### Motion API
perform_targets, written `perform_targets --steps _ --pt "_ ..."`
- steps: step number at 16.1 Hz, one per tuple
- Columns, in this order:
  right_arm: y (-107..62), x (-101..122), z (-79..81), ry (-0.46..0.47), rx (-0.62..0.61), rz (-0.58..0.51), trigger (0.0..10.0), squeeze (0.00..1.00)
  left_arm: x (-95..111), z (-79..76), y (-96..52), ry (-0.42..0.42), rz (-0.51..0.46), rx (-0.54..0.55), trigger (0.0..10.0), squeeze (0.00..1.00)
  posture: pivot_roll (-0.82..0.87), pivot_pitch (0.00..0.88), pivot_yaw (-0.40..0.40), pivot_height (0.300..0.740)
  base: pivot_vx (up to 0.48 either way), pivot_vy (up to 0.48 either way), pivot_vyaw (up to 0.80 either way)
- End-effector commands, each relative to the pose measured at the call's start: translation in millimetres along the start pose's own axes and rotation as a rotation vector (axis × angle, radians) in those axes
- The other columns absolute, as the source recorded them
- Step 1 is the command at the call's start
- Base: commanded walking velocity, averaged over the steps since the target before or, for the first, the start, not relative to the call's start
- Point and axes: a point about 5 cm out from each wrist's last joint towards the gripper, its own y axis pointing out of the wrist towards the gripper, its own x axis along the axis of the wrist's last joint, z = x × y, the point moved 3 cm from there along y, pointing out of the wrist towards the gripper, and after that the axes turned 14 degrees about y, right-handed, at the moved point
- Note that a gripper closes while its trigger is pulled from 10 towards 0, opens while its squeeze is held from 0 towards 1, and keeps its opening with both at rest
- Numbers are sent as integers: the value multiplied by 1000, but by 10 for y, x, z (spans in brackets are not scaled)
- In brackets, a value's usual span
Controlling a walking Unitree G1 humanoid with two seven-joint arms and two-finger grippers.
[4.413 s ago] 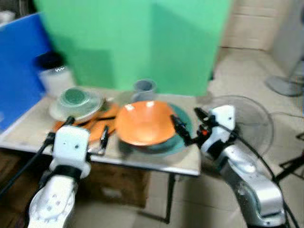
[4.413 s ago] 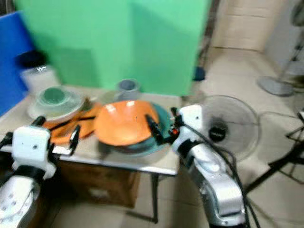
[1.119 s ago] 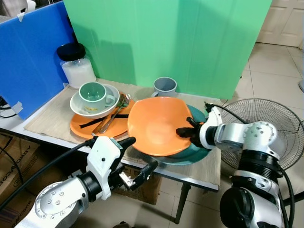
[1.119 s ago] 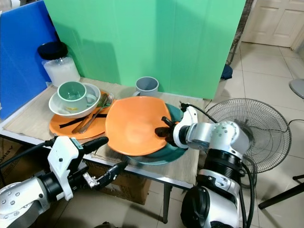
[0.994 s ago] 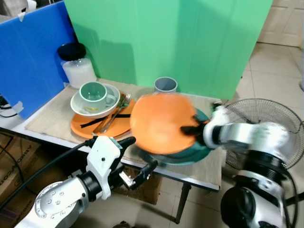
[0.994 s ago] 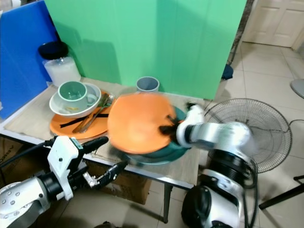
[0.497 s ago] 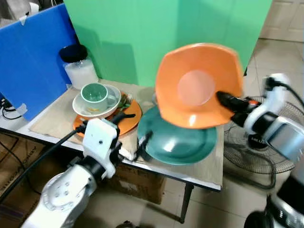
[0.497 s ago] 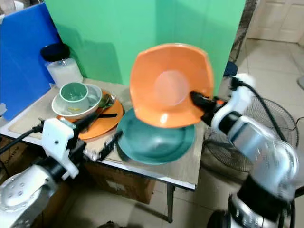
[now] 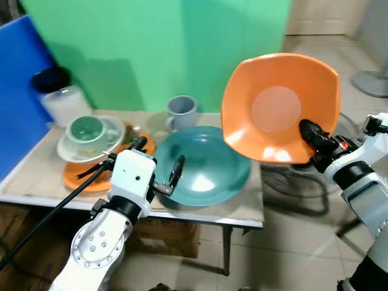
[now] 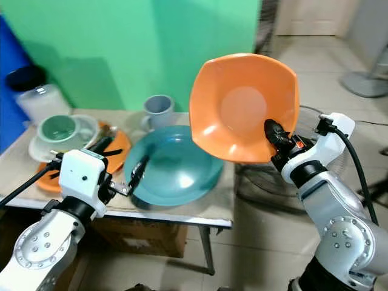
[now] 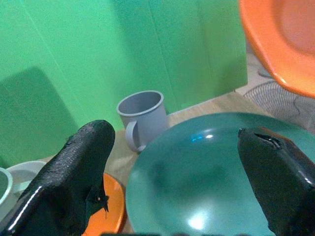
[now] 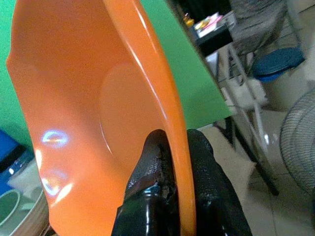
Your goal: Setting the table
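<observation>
An orange square bowl (image 9: 276, 103) hangs in the air beyond the table's right end, tipped nearly on edge with its hollow facing me. My right gripper (image 9: 312, 136) is shut on its lower right rim; the right wrist view has both fingers (image 12: 206, 172) pinching the rim of the orange bowl (image 12: 83, 113). A teal plate (image 9: 206, 167) lies bare on the table. My left gripper (image 9: 159, 162) stands open at the plate's near left rim, its fingers (image 11: 74, 172) spread above the teal plate (image 11: 206, 182).
A grey mug (image 9: 182, 111) stands behind the teal plate. At the left, a green cup in a white bowl (image 9: 88, 132) sits on an orange plate (image 9: 76, 177) with cutlery, near a black-lidded jar (image 9: 57, 97). A floor fan (image 12: 298, 142) stands off the table's right end.
My right gripper has lifted the orange bowl off the teal plate and carried it up and right, tipping it on edge. The left gripper came up to the plate's rim. The camera shifted.
</observation>
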Motion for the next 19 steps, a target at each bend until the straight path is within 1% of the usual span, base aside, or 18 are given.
perform_targets --steps 1,2,3,4,5,7,8,9,10,11,12,14,17,19 --pt "-26 55 73 8 34 -47 10000 0 -64 64 -17 18 37 48 10000 0 -95 0 93 740 0 0 -775" --pt "-36 54 43 14 15 -59 10000 0 -61 92 -24 17 38 69 10000 0 -94 0 91 740 0 0 -781" --pt "-40 65 31 -1 5 -76 10000 0 -52 113 -25 12 35 85 10000 0 -91 0 88 740 0 0 -788" --pt "-29 105 9 -23 -23 -118 10000 0 -34 119 -18 -34 28 84 10000 0 -93 0 86 740 0 0 -800" --pt "-5 122 21 -41 -25 -130 10000 0 -30 128 -13 -31 27 86 10000 0 -94 0 84 740 0 0 -800" --pt "53 123 55 -61 -19 -134 10000 0 -48 179 -9 -31 37 130 10000 0 -98 0 74 740 0 0 -800" --pt "106 62 52 -96 -32 -110 10000 0 -94 245 -32 -32 58 169 10000 0 -95 0 61 740 0 0 -800" --pt "133 11 59 -116 -33 -100 10000 0 -124 282 -55 -22 72 192 10000 0 -91 0 56 740 0 0 -800" --pt "157 -37 73 -116 -28 -96 10000 0 -148 332 -82 4 83 224 10000 0 -82 0 45 740 0 0 -800" --pt "166 -58 77 -118 -26 -94 10000 0 -145 360 -94 21 76 239 10000 0 -82 0 45 740 0 0 -800" --pt "179 -90 72 -139 -31 -95 10000 0 -139 411 -115 48 66 263 10000 0 -77 0 40 740 0 0 -800" --pt "190 -154 59 -164 -30 -78 10000 0 -132 582 -170 64 65 377 10000 0 -70 0 33 740 0 0 -800" --pt "200 -168 23 -195 -69 -85 10000 0 -137 567 -158 53 67 324 10000 0 -66 0 31 740 0 0 -800" --pt "206 -166 11 -211 -95 -98 10000 0 -139 522 -134 21 56 296 10000 0 -76 0 37 740 0 0 -800"
